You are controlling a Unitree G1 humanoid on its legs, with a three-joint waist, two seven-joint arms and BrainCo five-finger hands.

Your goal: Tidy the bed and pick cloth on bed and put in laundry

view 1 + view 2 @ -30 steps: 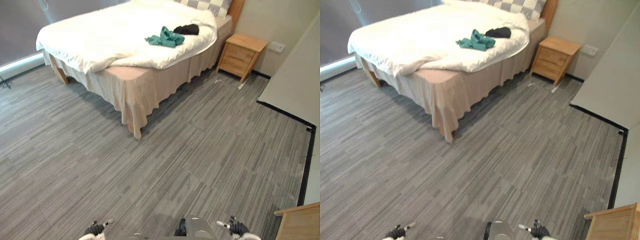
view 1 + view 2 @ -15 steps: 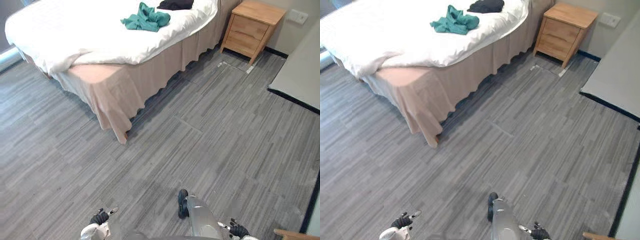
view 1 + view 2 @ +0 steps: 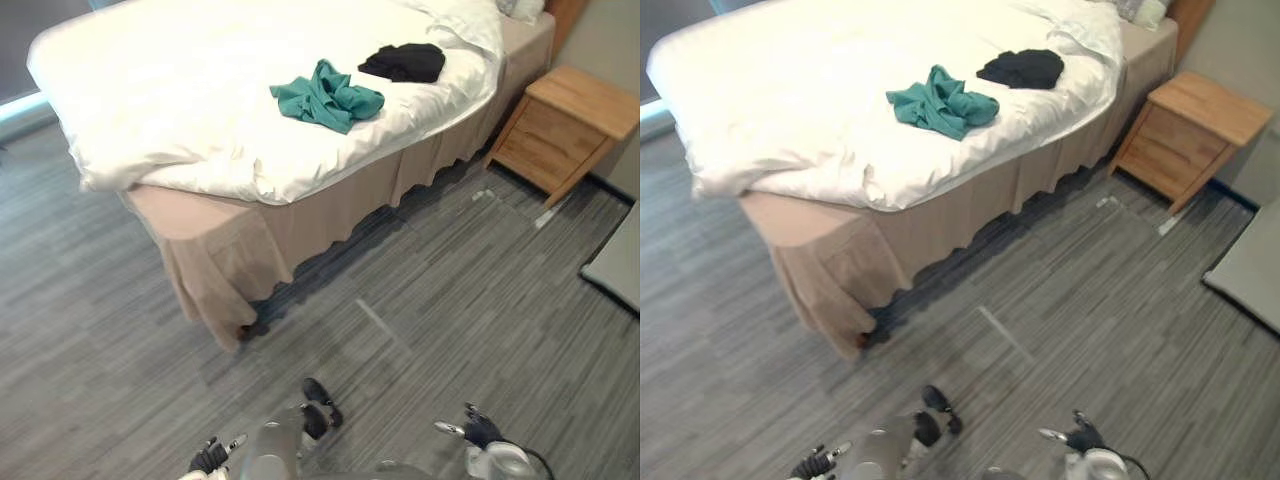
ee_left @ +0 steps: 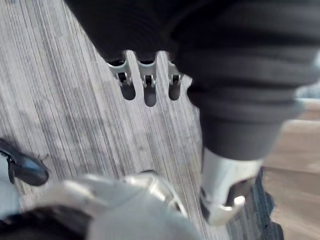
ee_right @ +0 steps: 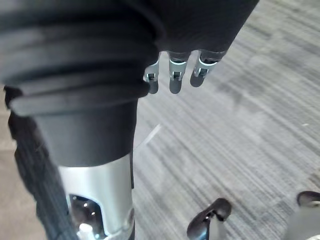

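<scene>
near the bed, both hands empty, task hardly begun.
my left hand (image 3: 210,457) at lower left and right hand (image 3: 483,432) at lower right hang with fingers loosely straight, holding nothing. the teal cloth (image 3: 328,96) and black cloth (image 3: 403,62) lie at upper centre on the bed (image 3: 170,100), whose duvet looks rumpled. i judge tidying, pickup and laundry are all left.

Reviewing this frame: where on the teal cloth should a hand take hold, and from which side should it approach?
Probably the raised, bunched middle of the teal cloth: its folds stand up off the white duvet, while its edges lie flatter. Come down from above, over the skirted side of the bed that faces the robot, since the cloth lies toward that edge.
</scene>
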